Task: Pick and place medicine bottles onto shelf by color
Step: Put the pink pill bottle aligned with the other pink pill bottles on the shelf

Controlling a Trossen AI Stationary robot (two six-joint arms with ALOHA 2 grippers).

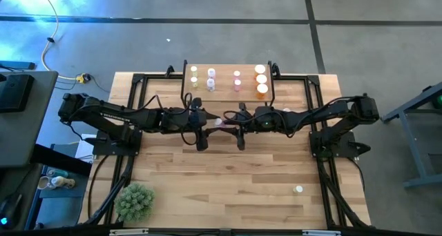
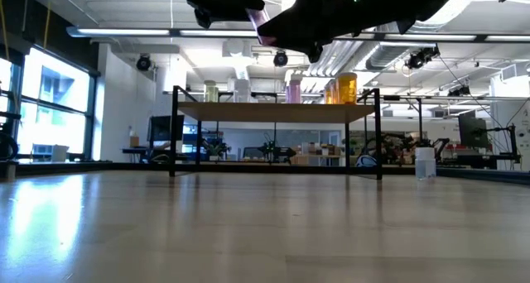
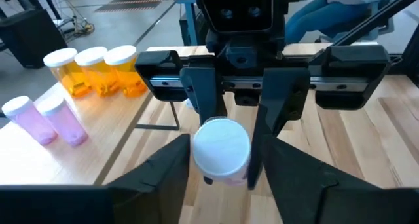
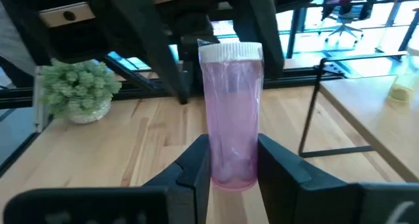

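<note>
Right wrist view, at frame centre, shows my right gripper (image 4: 234,162) clamped low on a pink translucent plastic white-capped bottle (image 4: 232,112), probably light, rigid and slippery, while my left gripper (image 3: 230,158) brackets its cap, parted.

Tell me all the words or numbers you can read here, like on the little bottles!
None can be read. The pink bottle in the right gripper has a plain see-through body and a plain white cap. The orange bottles on the shelf show no readable labels.
</note>
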